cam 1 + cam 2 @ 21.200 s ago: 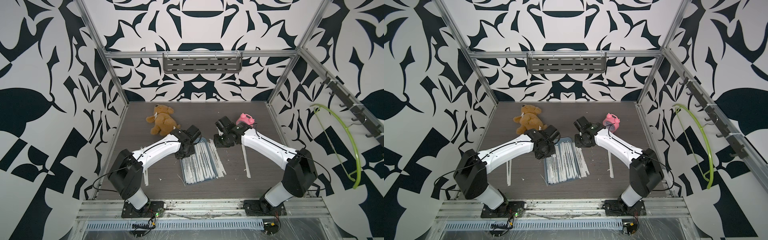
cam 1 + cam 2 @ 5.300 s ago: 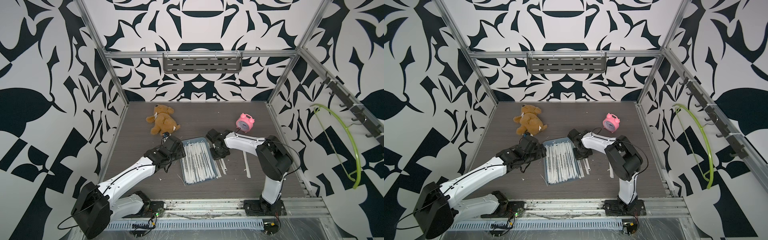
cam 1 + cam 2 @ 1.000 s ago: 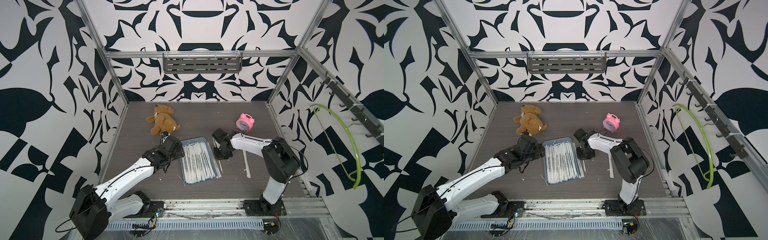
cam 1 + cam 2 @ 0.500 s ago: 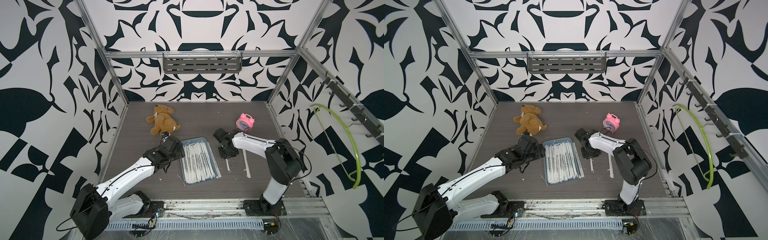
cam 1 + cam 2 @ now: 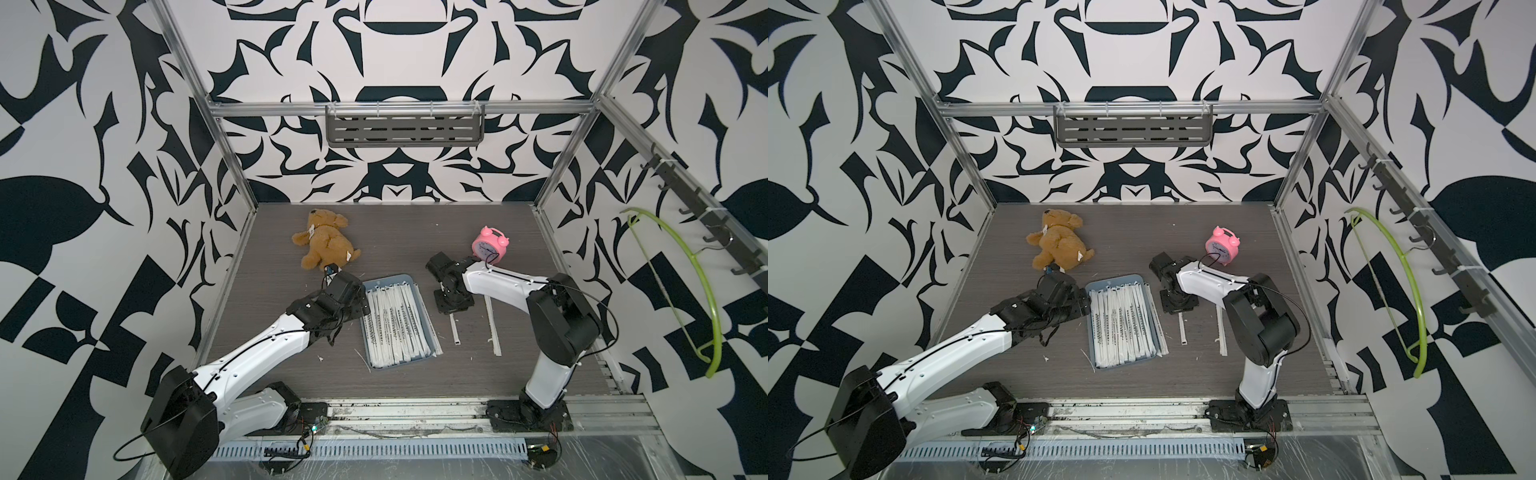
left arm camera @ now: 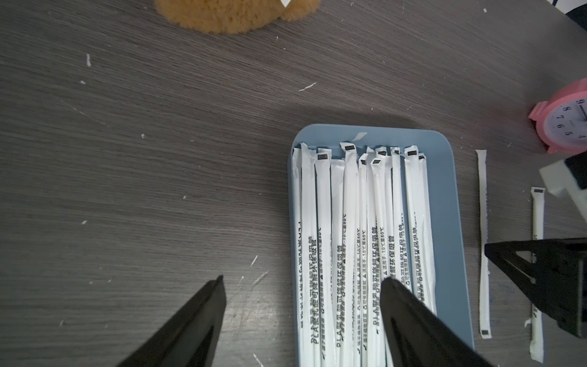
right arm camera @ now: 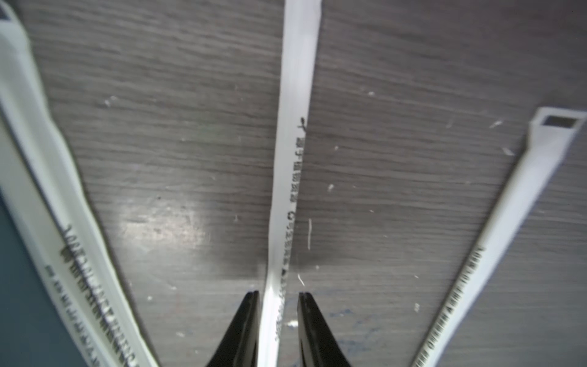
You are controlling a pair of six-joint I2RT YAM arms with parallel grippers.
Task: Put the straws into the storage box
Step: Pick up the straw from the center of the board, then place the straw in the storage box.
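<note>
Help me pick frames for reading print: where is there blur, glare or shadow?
Right wrist view: smeared, print on the middle white paper-wrapped straw barely legible, pale glare patch on the dark wood-grain table. Left wrist view: sharp, print readable on the straws in the shallow blue-grey plastic tray, soft shadow off one short end. Both top views: sharp, evenly lit.

both arms wear smooth white shells dotted with small dark screws, joined by bulky black joint housings. on the left arm a thin black cable runs along the white link behind the left claw and loops out at the far black shoulder block. its fingers are glossy black wedges tapering to points. the right arm carries a black cable curving over the black elbow behind the right claw, whose fingers are black and narrow-tipped.
</note>
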